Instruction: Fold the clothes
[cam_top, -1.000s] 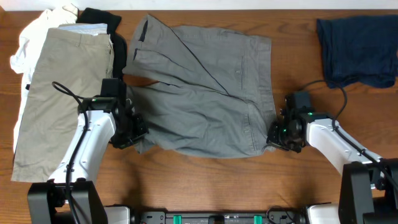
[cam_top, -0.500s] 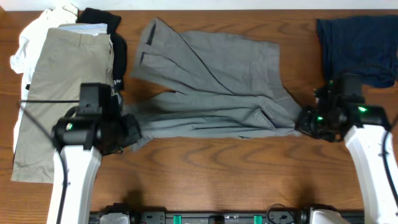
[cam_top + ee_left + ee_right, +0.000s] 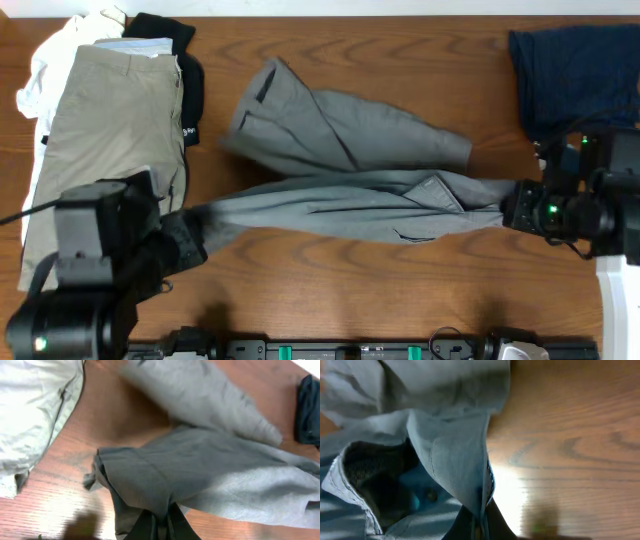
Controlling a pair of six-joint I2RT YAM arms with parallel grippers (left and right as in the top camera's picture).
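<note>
I pinch one end of the shorts point(image 3: 350, 205) in the left gripper point(image 3: 186, 238) and the other in the right gripper point(image 3: 508, 210), stretching them taut over the table point(image 3: 400, 290), probably to flatten them for folding.

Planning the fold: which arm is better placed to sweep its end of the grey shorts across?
Right, probably: right pincer grips the grey shorts clear of other clothes; left pincer grips its end right beside the khaki shorts, risking a snag.

Colours noted: mid-grey shorts point(image 3: 340, 205) plain; khaki-beige shorts point(image 3: 110, 130) plain; white garment point(image 3: 45, 65) unpatterned; black garment point(image 3: 160, 28) with small pale mark, possibly a logo; navy garment point(image 3: 570, 65) plain; table point(image 3: 400, 290) reddish-brown wood, darker grain.
</note>
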